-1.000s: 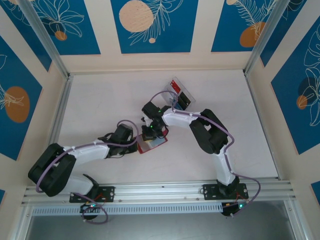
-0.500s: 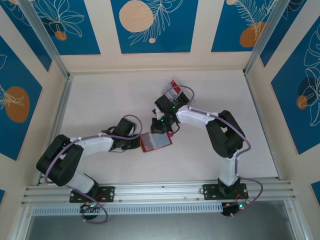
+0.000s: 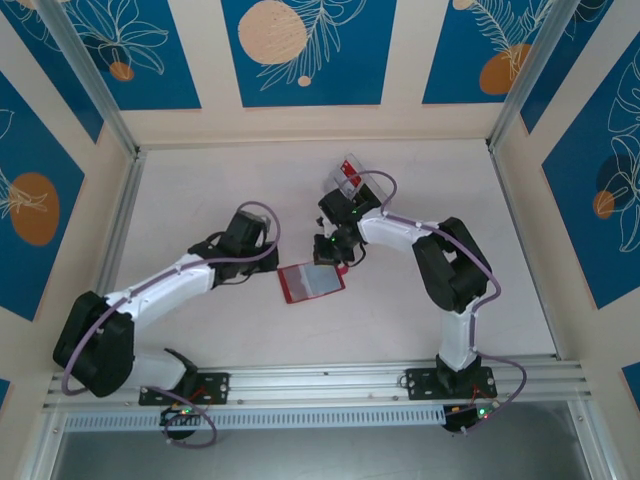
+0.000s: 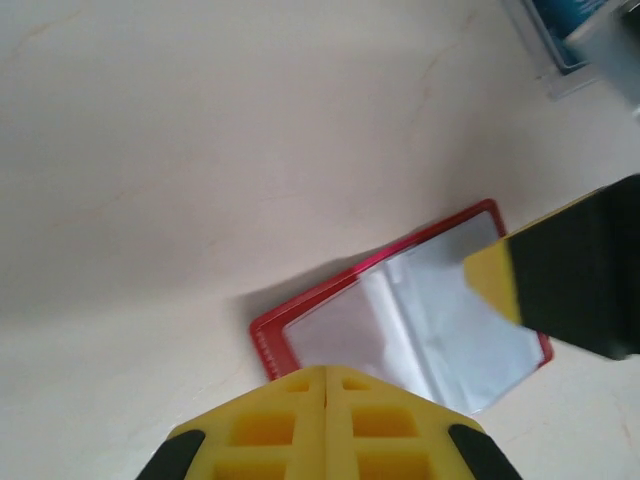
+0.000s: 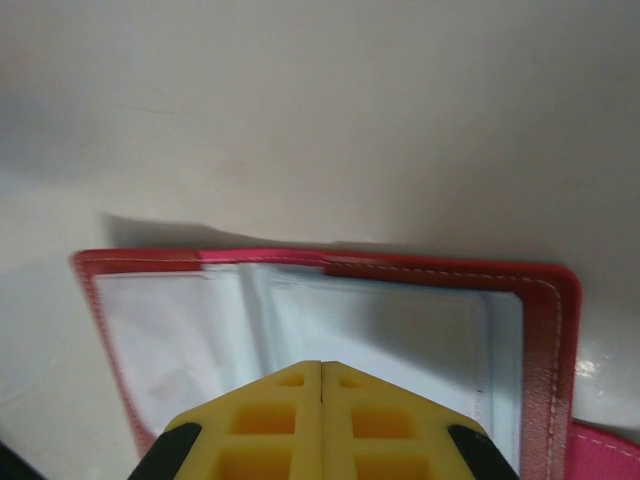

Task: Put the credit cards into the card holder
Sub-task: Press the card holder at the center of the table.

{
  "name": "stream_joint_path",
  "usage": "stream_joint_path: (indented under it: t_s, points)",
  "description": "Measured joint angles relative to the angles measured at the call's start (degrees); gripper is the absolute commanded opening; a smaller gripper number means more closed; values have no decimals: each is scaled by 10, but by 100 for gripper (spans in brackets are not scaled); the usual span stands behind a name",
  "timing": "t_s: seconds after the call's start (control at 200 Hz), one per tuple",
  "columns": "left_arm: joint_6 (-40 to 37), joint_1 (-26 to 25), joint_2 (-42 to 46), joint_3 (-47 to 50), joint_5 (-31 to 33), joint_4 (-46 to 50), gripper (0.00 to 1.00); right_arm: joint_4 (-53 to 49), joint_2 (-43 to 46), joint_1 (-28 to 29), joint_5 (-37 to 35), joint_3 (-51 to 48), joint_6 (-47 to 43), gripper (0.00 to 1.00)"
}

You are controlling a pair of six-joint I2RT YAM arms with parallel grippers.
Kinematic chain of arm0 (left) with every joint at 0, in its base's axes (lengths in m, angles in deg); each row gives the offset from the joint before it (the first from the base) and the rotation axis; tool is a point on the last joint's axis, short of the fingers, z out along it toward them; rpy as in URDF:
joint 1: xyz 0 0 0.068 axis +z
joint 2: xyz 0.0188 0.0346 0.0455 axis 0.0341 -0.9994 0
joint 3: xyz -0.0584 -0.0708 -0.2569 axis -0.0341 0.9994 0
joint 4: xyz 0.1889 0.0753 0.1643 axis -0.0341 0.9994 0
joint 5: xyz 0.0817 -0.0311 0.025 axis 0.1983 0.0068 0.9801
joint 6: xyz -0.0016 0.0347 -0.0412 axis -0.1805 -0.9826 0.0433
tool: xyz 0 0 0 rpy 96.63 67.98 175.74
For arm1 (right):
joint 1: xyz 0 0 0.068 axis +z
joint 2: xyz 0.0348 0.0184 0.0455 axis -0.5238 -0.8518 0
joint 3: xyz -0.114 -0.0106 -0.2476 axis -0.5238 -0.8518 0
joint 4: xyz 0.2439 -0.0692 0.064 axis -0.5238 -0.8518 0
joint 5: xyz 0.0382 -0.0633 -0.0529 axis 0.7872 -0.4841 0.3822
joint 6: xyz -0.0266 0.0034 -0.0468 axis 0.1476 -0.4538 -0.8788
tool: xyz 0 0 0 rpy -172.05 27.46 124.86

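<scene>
Tabletop [image 3: 220, 190]: pale, walled by blue-and-cream panels [image 3: 300, 50], metal rail [image 3: 320, 375] along near edge.
Open room: wide stretch left of and in front of card holder [image 3: 312, 282]; tighter at far right, by clear tray [image 3: 358, 185].
Card holder: mid-table, lying open flat, grey pockets up, red border round them.
Clear tray: beyond holder, credit cards [image 3: 349, 168] standing inside, red one at the back.
Left gripper [image 4: 326, 372]: clenched on itself, just short of holder's left edge.
Right gripper [image 5: 320, 365]: clenched on itself, over holder's far right corner.

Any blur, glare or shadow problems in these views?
Top external: sharp, evenly lit. Left wrist: soft overall, clear tray smeared at the top corner, shadow along the card holder far edge. Right wrist: same shadow band behind the holder, faint sheen on the table at right.
</scene>
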Motion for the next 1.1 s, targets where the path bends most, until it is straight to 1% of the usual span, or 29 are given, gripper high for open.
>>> stream_joint_path:
  t_s: [0.125,0.215,0.41,0.65,0.925,1.03,1.1]
  points:
    - [-7,-18,-50,-40,-25,2,0,8,-4,-6,-2,-24,6,1]
    - [-15,-43,-88,-61,-39,2,0,23,2,-9,2,-36,13,1]
    - [-18,-76,-141,-71,-60,0,0,48,21,-13,2,-66,28,1]
    - [-16,-80,-160,-70,-47,4,0,49,32,-23,2,-81,40,1]
    - [-16,-80,-200,-52,-29,-6,0,50,33,-23,2,-82,41,4]
    - [-16,-80,-200,-47,-26,-18,0,46,33,-23,2,-80,40,6]
    - [-16,-80,-197,-42,-25,-25,0,41,33,-23,0,-77,37,10]
